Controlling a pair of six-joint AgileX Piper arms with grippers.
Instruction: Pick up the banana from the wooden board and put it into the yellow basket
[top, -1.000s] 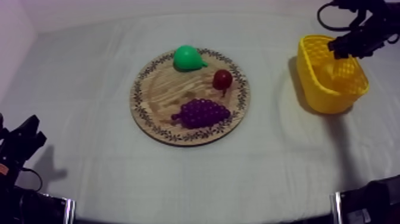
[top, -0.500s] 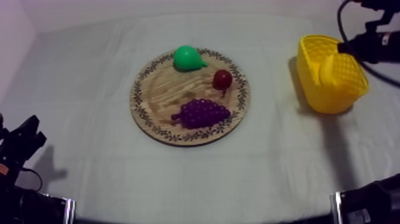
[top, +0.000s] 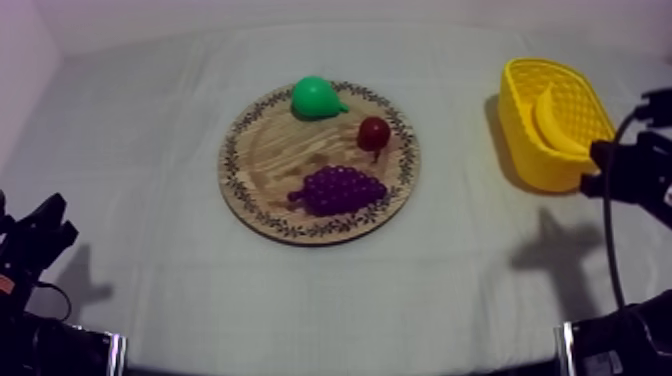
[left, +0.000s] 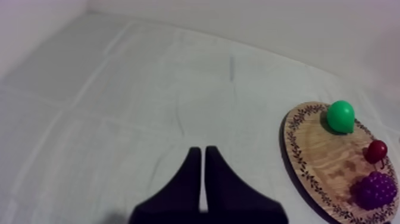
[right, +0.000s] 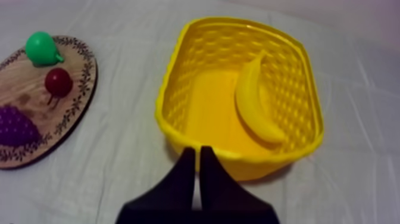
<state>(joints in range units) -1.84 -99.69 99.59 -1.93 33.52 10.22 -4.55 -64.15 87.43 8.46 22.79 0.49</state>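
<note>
Back from the basket (top: 520, 135) has come the right arm, which a second ago hung over it with the banana (top: 556, 122). It now sits nearer the table's right edge, just this side of the basket. The banana has been let go and lies inside the basket, leaning along the woven wall.

From the right wrist, the right gripper (right: 197, 149) has its fingers pressed together as a narrow wedge, holding nothing. Its tip is just short of the basket's near wall (right: 268, 161). The banana (right: 256, 101) lies ahead of it and a little to its right, apart from the fingers.

Off to the gripper's left is the board (right: 21, 86) with the pear (right: 40, 47), the small red fruit (right: 58, 81) and the grapes (right: 15, 126). All three lie where they lay a second ago.

The left gripper (left: 199, 150) has not stirred. Its fingers are pressed together on nothing, over bare cloth (left: 119, 107). The board (left: 321, 149) is well ahead to its right, apart from it.
</note>
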